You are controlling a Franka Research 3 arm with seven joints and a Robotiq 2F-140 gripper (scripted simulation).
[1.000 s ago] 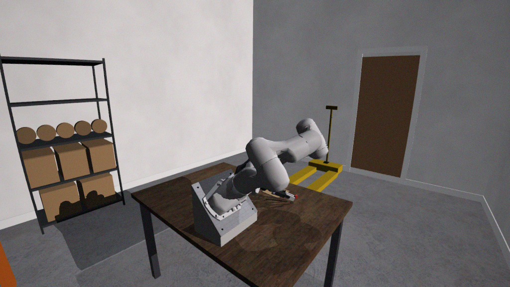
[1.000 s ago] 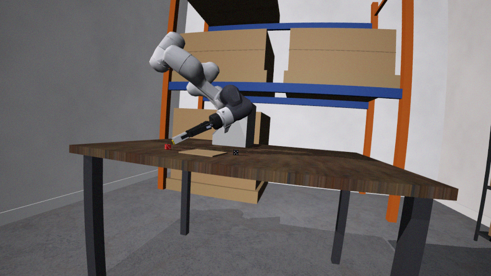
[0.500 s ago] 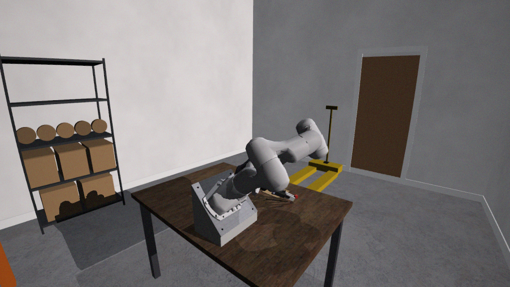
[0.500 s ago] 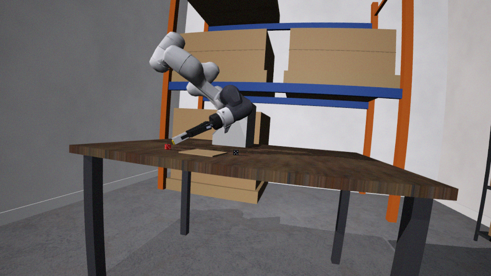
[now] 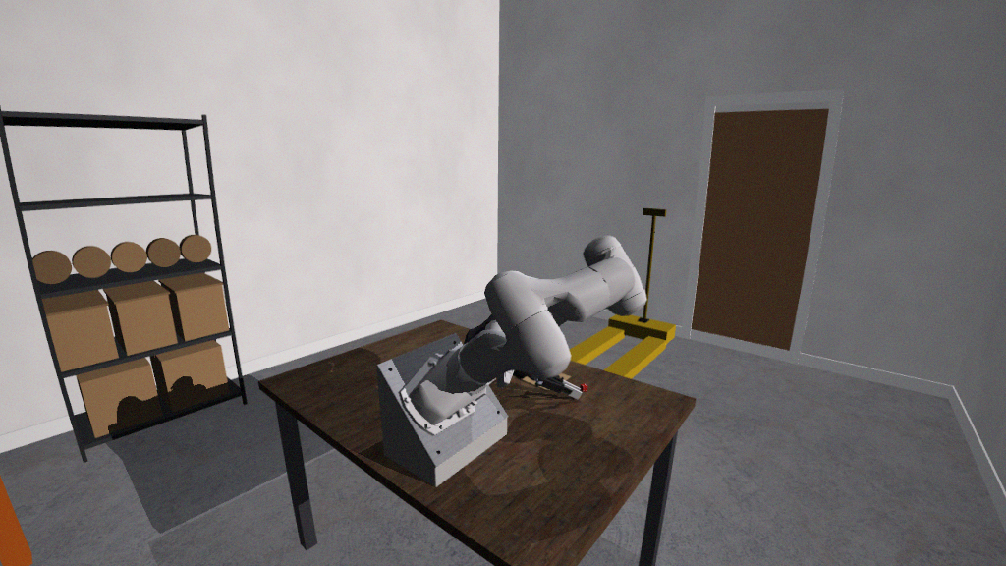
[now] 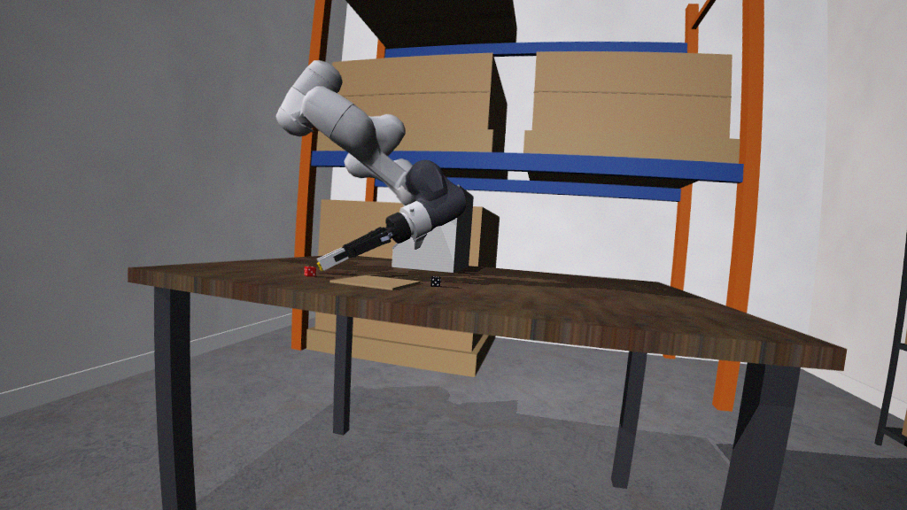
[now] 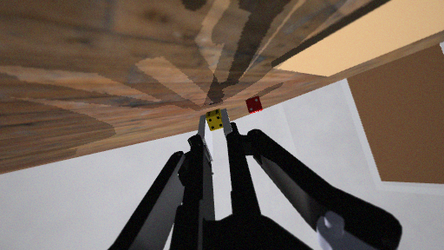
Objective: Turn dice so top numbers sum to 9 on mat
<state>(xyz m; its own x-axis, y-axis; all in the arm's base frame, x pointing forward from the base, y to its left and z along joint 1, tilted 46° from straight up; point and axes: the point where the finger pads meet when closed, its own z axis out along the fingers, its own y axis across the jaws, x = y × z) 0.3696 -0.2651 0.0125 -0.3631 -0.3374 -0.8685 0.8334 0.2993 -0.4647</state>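
See a dark shelf unit (image 5: 235, 337) (image 6: 888, 380), loaded with five round brown pieces (image 5: 129, 257) above cardboard boxes (image 5: 143, 316). Note a yellow pallet jack (image 5: 642, 327) near a brown door (image 5: 759, 225) (image 7: 399, 113). Find large cartons (image 6: 631, 107) stored on an orange-and-blue rack (image 6: 751, 189) (image 5: 10, 528).

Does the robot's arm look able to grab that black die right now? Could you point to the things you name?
Probably not yet: its gripper (image 6: 321, 264) (image 7: 216, 121) is shut on the yellow die (image 6: 319, 266) (image 7: 214, 120), though nothing visibly covers the black die (image 6: 435, 282).
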